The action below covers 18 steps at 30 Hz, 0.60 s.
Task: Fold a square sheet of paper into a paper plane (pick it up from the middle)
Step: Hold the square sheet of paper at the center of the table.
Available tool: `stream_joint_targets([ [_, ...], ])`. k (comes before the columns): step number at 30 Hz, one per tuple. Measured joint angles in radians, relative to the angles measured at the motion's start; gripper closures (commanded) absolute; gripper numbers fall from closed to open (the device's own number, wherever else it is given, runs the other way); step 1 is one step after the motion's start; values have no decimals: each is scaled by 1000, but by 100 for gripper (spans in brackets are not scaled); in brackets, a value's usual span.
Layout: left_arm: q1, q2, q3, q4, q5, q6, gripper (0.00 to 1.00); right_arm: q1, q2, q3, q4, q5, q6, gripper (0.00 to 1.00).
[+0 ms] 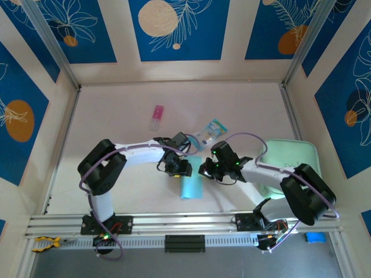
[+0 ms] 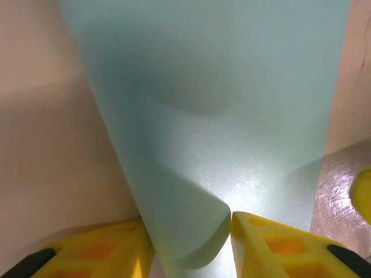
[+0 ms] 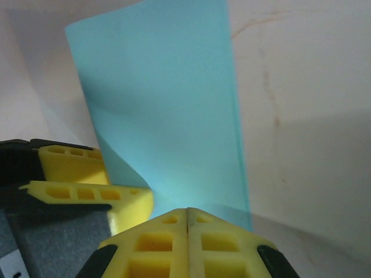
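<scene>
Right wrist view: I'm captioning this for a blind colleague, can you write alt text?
The right gripper, its yellow fingers shut, is just beside the light-blue square sheet of paper, which is folded narrow over the pale table. The left gripper's fingers sit at lower left beside the sheet.

Both white arms reach inward to frame centre. The left yellow-fingered gripper (image 2: 191, 243) stands partly parted; the right yellow-fingered gripper (image 3: 187, 231) has its fingertips pressed together.
</scene>
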Motion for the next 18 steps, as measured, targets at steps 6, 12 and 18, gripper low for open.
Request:
stream_joint_targets([
  [6,0,1,0,0,0,0,57,15,88,17,68,-23,0,100],
  [12,0,1,0,0,3,0,57,21,146,18,78,-42,-3,100],
  [18,0,-3,0,2,10,-3,53,-3,148,19,65,-68,-60,100],
])
